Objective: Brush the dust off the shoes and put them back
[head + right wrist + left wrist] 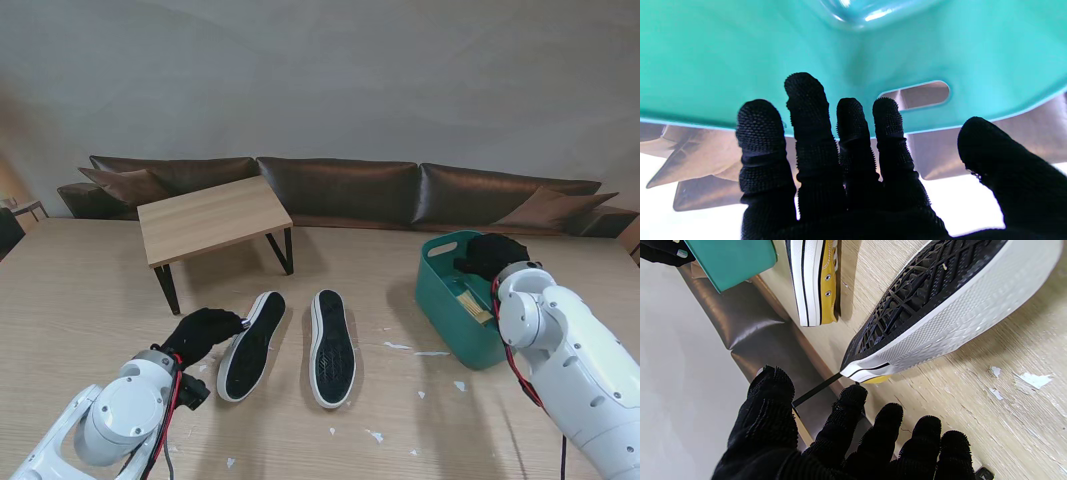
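Shoes lay side by side on the tabletop [90, 300], both turned over so their black treaded soles faced up. That placing made sense for the job: dust sits in the tread, and a brush can reach it only with the soles exposed. The left shoe [250, 345] was tilted toward the left hand [203, 332], its white rubber edge raised off the wood, while the right shoe [332, 347] rested flatter, a little apart from it.

The left hand hovered just beside the left shoe's edge with its gloved fingers [853, 400] spread and nothing between them, probably placed to steady or lift that shoe. Whether any finger touched the rubber, I could not tell.

The right hand [492, 253] was over the teal basket [445, 300], well away from the shoes, with its fingers [803, 100] parted and empty against the inner wall. Something pale and wooden [472, 303] lay inside the basket, likely the brush; if so, the hand was there to fetch it. Small white scraps [432, 353] were scattered on the wood around the shoes. Brushing looked not yet begun.
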You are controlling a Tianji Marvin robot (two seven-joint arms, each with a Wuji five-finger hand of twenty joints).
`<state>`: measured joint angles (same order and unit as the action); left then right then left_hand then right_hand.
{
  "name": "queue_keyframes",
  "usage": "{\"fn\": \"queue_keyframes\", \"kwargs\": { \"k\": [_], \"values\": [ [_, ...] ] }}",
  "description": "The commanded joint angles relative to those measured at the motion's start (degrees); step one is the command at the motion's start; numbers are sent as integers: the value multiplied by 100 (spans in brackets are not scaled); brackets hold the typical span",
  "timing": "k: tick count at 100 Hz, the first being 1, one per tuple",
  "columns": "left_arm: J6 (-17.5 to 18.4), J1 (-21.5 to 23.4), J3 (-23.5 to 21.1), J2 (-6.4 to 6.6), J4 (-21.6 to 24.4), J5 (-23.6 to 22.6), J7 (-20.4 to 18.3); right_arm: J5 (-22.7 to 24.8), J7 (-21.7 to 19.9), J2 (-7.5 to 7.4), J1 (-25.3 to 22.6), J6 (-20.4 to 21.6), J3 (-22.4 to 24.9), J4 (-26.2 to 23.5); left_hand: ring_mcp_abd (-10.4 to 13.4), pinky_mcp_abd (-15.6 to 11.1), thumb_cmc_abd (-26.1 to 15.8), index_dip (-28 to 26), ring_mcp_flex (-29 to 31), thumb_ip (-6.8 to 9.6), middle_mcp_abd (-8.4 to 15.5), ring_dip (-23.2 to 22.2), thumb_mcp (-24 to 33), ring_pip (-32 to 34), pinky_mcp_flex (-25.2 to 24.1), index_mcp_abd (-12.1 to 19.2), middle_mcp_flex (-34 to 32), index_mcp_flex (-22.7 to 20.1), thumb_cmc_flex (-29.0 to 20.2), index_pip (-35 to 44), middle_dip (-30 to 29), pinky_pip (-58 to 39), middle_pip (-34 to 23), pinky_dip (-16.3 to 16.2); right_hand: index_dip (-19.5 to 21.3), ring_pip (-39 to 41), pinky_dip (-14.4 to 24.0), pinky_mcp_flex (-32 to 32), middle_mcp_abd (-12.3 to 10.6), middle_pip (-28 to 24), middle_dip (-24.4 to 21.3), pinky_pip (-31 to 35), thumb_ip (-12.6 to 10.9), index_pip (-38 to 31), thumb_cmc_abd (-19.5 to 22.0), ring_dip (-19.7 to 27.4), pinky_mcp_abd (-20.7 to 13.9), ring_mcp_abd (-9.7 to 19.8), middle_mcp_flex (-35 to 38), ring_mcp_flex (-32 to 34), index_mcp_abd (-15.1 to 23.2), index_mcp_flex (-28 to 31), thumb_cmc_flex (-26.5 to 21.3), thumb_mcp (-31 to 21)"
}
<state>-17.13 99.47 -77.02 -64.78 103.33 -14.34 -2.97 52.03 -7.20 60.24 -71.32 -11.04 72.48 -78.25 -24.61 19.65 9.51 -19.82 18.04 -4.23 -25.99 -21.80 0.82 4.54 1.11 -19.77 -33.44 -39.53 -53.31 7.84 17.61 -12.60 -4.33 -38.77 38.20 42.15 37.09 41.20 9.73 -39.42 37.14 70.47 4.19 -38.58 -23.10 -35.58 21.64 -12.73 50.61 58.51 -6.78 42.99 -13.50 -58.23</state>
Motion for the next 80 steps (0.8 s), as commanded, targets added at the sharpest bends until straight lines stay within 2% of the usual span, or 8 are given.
{"fn": "queue_keyframes", "kwargs": {
  "k": [1,43,60,80],
  "values": [
    [-18,4,5,-9,3,23,-122,-29,4,54,-88,45,31,-213,-117,-16,-235,-30,-49,257,-39,-34,-144,34,-63,-42,-45,-63,-165,-4,7,164,-9,-58,-48,-39,100,-978,-47,70,-61,-57,-156,17,69,65,-37,-99,-172,-33,112,-110,150,113],
    [-8,-27,20,-3,-32,58,-165,-674,454,226,-707,139,332,-1425,-129,-21,-232,-27,-54,257,-59,-35,-143,31,-67,-57,-42,-47,-168,-11,8,164,-7,-60,-76,-112,107,-1064,-4,126,-99,-129,-138,97,46,92,47,-168,-183,-119,158,-102,100,108],
    [15,-44,29,0,-50,60,-177,-1058,661,300,-1274,304,611,-2167,-121,-16,-237,-29,-42,257,-54,-37,-142,36,-62,-41,-50,-65,-167,-4,9,161,-9,-62,-81,-149,117,-1098,26,153,-107,-159,-138,136,39,98,72,-198,-163,-152,148,-56,65,126],
    [24,-92,60,9,-95,78,-225,-1513,1050,401,-1900,605,699,-2681,-123,-14,-241,-25,-48,258,-52,-37,-140,33,-67,-50,-42,-34,-170,-17,8,164,-5,-61,-89,-204,131,-1155,58,204,-118,-207,-130,200,40,106,115,-244,-109,-201,144,10,34,172]
  ]
}}
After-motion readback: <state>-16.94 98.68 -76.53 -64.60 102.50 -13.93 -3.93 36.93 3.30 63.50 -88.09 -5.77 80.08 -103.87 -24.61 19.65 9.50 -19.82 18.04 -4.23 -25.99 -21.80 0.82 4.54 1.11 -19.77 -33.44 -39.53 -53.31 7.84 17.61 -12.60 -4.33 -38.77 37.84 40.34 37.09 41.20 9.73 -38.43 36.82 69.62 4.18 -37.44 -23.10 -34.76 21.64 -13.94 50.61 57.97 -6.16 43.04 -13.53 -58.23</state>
